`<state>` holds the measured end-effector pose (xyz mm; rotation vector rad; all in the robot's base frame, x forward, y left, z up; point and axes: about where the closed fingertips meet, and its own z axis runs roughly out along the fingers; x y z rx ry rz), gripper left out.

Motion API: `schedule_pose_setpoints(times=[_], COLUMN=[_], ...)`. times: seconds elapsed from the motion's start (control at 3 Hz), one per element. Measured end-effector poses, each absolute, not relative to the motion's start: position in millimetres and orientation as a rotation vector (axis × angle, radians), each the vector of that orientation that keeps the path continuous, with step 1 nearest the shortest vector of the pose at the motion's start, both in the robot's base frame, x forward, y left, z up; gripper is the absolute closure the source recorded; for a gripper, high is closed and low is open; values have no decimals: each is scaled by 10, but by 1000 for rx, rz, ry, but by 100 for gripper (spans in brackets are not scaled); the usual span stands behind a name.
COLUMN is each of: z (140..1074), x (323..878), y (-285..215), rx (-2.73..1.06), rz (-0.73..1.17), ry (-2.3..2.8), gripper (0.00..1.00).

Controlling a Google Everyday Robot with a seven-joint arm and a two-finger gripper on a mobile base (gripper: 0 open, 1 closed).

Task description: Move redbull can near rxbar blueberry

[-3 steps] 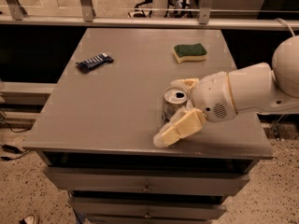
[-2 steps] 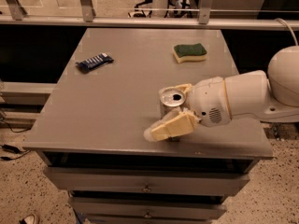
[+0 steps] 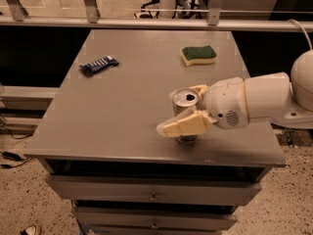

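The redbull can, slim and silver with an open pull-tab top, stands upright near the front edge of the grey table, right of centre. My gripper comes in from the right and is closing around the can. One cream finger crosses its front and the other sits behind it. The can's base shows just below the front finger, at the table surface. The rxbar blueberry, a flat dark blue wrapper, lies at the back left, far from the can.
A green-and-yellow sponge lies at the back right of the table. A metal railing runs behind the table. Drawers sit below the front edge. My white arm extends off the right side.
The front finger has closed in across the can's middle. The can has stayed in about the same place, shifting only slightly.
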<state>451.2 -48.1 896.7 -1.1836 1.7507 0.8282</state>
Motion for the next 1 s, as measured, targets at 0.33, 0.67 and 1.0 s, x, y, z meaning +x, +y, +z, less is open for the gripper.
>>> schedule_pose_setpoints(times=[0.33, 0.67, 1.0], z=[9222, 9222, 9197], x=[4773, 4772, 4932], y=[-605, -605, -394], rx=[-1191, -1192, -1192], rz=[736, 736, 756], ry=[1710, 1710, 1654], gripper=[100, 100, 100])
